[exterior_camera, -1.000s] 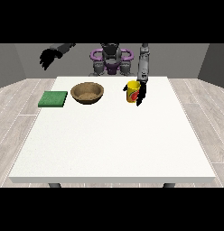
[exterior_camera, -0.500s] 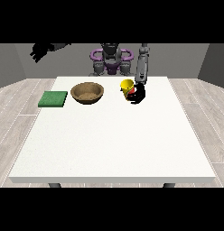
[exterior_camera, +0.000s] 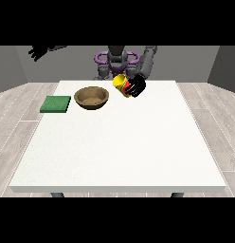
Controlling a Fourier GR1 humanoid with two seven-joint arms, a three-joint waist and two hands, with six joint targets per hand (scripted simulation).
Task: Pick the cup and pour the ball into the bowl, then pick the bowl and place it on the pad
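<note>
**Cup held tilted just beside the bowl**

You have the yellow cup (exterior_camera: pixel 120 83) off the white table (exterior_camera: pixel 124 142), held in the hand at the view's right (exterior_camera: pixel 135 87). That hand's black fingers are curled round the cup's side, and a patch of red shows between them where they meet the cup. The cup is tilted, its upper end leaning toward the view's left, in the direction of the bowl. You cannot tell from this view where the ball is; nothing that reads plainly as a ball shows in or out of the cup.

The brown bowl (exterior_camera: pixel 92 97) stands upright on the table, to the left of the cup and near it, not touching it. Its inside looks the same brown as its rim. The cup hangs above the table surface near the bowl's right rim rather than over the bowl's middle.

The green pad (exterior_camera: pixel 56 104) lies flat on the table at the left of the bowl, near it with a strip of bare table between them.

Your other hand, the hand at the view's left (exterior_camera: pixel 38 51), is raised high and well apart from everything on the table, out past the table's left edge. Its fingers are spread and hold nothing.

The robot's torso (exterior_camera: pixel 117 59) sits behind the table's far edge.
</note>
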